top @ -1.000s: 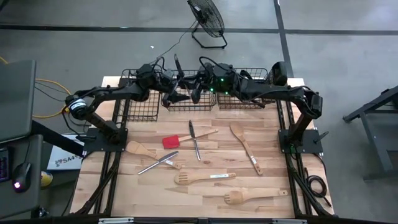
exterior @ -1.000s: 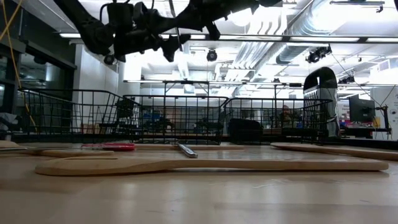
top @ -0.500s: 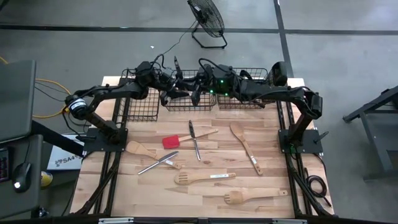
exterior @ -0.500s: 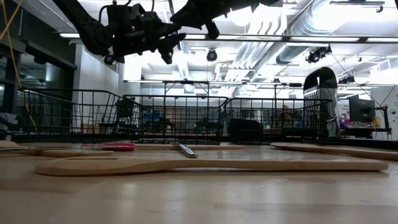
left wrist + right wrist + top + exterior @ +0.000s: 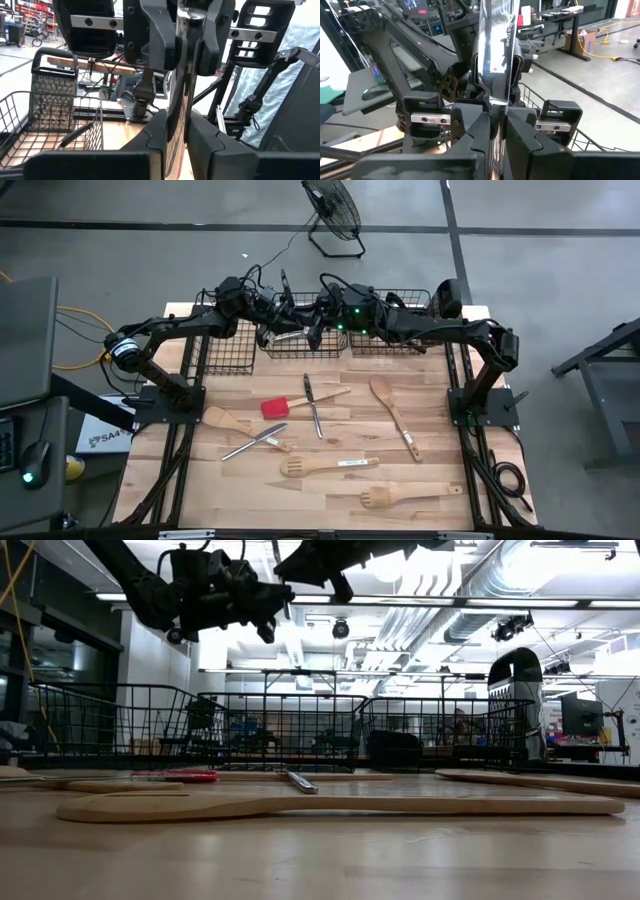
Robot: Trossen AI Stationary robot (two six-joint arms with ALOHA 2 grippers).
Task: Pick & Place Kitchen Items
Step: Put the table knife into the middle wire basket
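Both arms meet high over the row of black wire baskets (image 5: 305,340) at the far edge of the table (image 5: 200,480); the left gripper (image 5: 282,330) and the right gripper (image 5: 316,328) face each other above the middle basket, each with its fingers closed on the same silver metal utensil (image 5: 493,45); in the right wrist view its flat shiny blade rises out from between that arm's two dark fingers (image 5: 475,125) and runs into the other gripper's clamp beyond; in the left wrist view the same piece (image 5: 180,100) shows edge-on, pinched between the near fingers (image 5: 157,135) and gripped again farther off. A metal grater (image 5: 52,97) stands in a basket in the left wrist view. The other kitchen items lie loose on the wooden top: a red-headed spatula (image 5: 275,407), a silver knife (image 5: 313,404), a second silver piece (image 5: 252,442), a wooden spoon (image 5: 222,420), a long wooden spoon (image 5: 393,414), a slotted wooden spatula (image 5: 325,466), and another slotted wooden spatula (image 5: 410,496) nearest the front edge.
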